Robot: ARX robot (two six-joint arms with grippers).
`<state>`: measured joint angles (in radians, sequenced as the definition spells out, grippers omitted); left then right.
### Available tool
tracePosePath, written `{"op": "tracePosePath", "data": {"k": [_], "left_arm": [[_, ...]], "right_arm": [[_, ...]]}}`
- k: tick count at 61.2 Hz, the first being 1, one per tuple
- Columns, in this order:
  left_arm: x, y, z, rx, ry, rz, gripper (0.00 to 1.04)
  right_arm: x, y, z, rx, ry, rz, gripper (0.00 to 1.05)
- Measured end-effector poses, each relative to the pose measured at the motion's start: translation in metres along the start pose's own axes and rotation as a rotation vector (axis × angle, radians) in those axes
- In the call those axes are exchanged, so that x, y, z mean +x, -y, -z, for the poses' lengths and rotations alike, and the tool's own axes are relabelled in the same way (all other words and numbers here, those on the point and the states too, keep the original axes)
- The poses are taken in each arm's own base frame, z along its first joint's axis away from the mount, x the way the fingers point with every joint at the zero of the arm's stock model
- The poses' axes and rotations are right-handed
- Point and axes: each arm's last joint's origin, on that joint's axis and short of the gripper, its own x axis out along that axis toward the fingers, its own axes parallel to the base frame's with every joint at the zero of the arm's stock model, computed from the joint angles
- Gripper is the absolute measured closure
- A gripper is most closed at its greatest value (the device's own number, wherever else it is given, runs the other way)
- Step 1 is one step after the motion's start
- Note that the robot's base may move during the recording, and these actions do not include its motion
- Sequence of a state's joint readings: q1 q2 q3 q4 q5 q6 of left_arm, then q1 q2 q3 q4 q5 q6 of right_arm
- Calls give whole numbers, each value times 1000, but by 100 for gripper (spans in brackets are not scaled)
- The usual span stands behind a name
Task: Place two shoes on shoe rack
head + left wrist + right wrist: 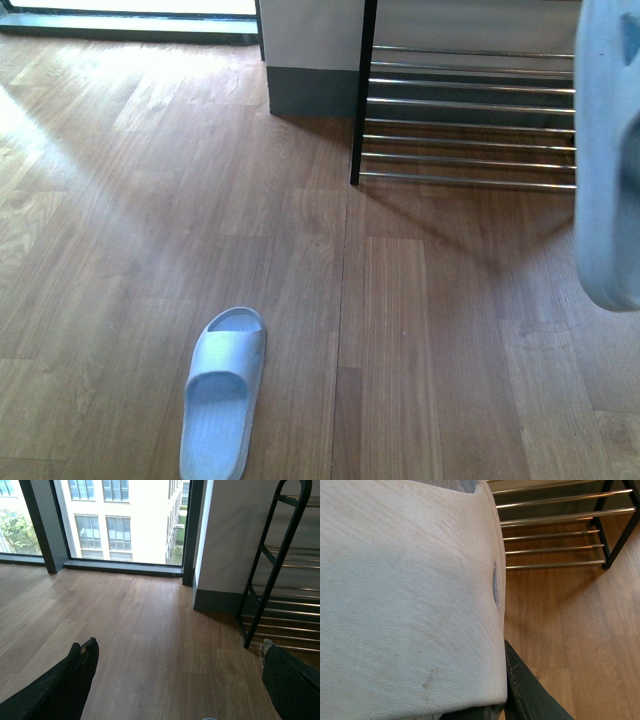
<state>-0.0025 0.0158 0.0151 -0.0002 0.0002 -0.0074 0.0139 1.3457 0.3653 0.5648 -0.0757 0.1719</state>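
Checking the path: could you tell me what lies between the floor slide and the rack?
Only bare wood floor separates slide and rack, per front view.

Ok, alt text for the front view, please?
A pale blue slide hangs raised at the right edge, overlapping the chrome-barred rack behind it. Its mate lies flat on the wood floor, lower left.

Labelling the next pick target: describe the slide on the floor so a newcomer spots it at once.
Find the shoe rack against the far wall, right of centre. From it come toward the robot and leftward across the wood floor to the pale blue slide lying flat. Its twin is held aloft at the right edge; this one rests on the boards.
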Motion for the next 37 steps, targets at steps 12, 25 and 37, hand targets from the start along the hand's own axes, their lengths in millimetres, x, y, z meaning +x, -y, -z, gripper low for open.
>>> {"op": "tracePosePath", "data": {"k": [12, 25, 37], "left_arm": [[0, 0, 0, 0, 0, 0, 9], [0, 0, 0, 0, 0, 0, 9], [0, 0, 0, 0, 0, -3, 9]], "right_arm": [[-13, 2, -3, -1, 43, -2, 103], [-13, 2, -3, -1, 43, -4, 103], [-13, 1, -3, -1, 41, -10, 103]]}}
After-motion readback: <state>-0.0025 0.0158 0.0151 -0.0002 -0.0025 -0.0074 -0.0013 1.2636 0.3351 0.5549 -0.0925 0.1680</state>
